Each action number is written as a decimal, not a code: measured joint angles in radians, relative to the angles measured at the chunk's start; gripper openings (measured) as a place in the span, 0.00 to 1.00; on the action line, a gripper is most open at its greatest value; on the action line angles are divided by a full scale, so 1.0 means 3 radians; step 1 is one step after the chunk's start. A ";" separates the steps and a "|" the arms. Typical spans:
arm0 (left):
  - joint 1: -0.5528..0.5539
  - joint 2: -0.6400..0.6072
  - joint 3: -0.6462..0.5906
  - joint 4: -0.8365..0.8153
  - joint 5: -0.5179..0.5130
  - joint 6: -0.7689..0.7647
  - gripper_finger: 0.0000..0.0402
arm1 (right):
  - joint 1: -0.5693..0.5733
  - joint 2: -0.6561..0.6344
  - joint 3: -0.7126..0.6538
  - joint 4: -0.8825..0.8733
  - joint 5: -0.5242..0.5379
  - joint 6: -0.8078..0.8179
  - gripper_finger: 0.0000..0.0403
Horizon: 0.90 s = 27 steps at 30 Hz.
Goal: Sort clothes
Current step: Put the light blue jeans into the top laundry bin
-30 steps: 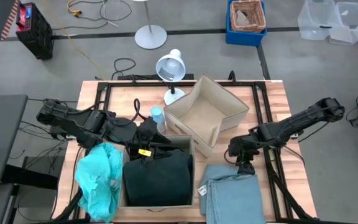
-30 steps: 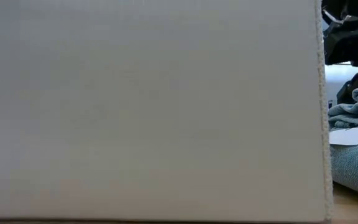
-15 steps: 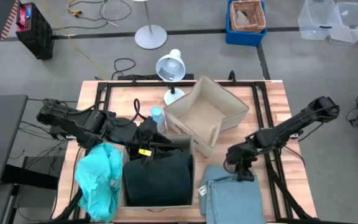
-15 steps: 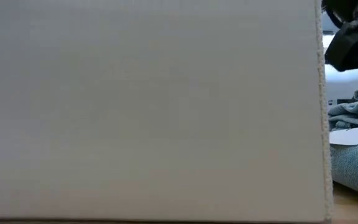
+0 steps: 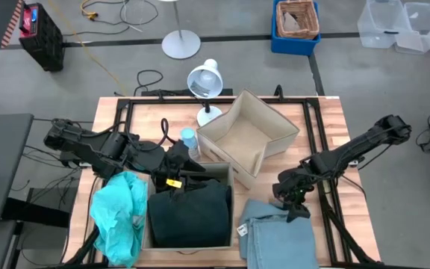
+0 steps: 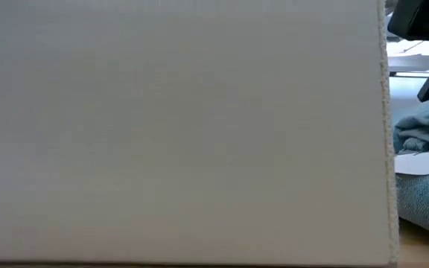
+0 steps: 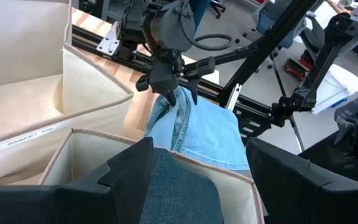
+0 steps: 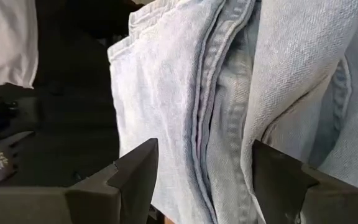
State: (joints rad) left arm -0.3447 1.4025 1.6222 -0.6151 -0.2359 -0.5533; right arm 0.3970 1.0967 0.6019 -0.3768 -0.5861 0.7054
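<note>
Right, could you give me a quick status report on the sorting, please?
Right hand open, down at pale denim garment's edge. Left hand open over near box, dark green garment inside. Turquoise garment unsorted.

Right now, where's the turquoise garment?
In the high view, the turquoise garment lies at the table's front left, beside the beige box holding the dark green garment, just below the left gripper.

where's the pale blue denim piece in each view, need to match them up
High view: pale blue denim garment at bottom centre-right, under the open right gripper.
Low view: at the right edge, past the beige box wall.
Left wrist view: centre, below the right gripper.
Right wrist view: fills the centre and right.
Shared landmark: right gripper.
</note>
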 joint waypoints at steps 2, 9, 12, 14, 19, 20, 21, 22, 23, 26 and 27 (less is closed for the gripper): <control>0.0000 0.0000 0.0000 0.0000 0.0000 0.0000 0.63 | -0.0008 -0.0015 0.0001 0.0013 -0.0055 0.0019 0.63; 0.0000 0.0000 0.0000 -0.0001 0.0000 -0.0001 0.63 | 0.0151 0.0015 0.0004 0.0178 -0.0169 0.0343 0.63; 0.0000 0.0000 0.0000 -0.0001 0.0000 0.0000 0.63 | 0.0290 0.0015 0.0005 0.0070 0.0005 0.0381 0.63; 0.0000 0.0000 0.0000 -0.0001 0.0000 0.0003 0.63 | 0.0357 0.0015 0.0005 0.0019 0.0127 0.0395 0.63; 0.0000 0.0000 0.0000 -0.0001 0.0000 0.0072 0.63 | 0.0446 0.0015 0.0006 -0.0092 0.0449 0.0454 0.63; 0.0000 0.0000 0.0000 -0.0001 0.0000 0.0072 0.63 | 0.0468 0.0015 0.0006 -0.0119 0.0529 0.0455 0.63; 0.0000 0.0000 0.0000 -0.0001 0.0000 0.0072 0.63 | 0.0489 0.0015 0.0006 -0.0156 0.0608 0.0453 0.63; 0.0000 0.0000 0.0000 -0.0001 0.0000 0.0074 0.63 | 0.0512 0.0016 0.0006 -0.0197 0.0690 0.0450 0.63; 0.0000 0.0000 0.0000 -0.0001 0.0000 0.0074 0.63 | 0.0535 0.0033 0.0006 -0.0234 0.0766 0.0422 0.63; 0.0000 0.0000 0.0000 -0.0001 0.0000 0.0093 0.63 | 0.0589 0.0143 0.0006 -0.0254 0.0842 0.0306 0.63; 0.0000 0.0000 0.0000 -0.0001 0.0000 0.0105 0.63 | 0.0605 0.0196 0.0006 -0.0252 0.0843 0.0282 0.63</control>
State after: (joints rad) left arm -0.3447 1.4025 1.6222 -0.6154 -0.2359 -0.5218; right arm 0.5784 1.1556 0.6037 -0.4522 -0.3332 0.7899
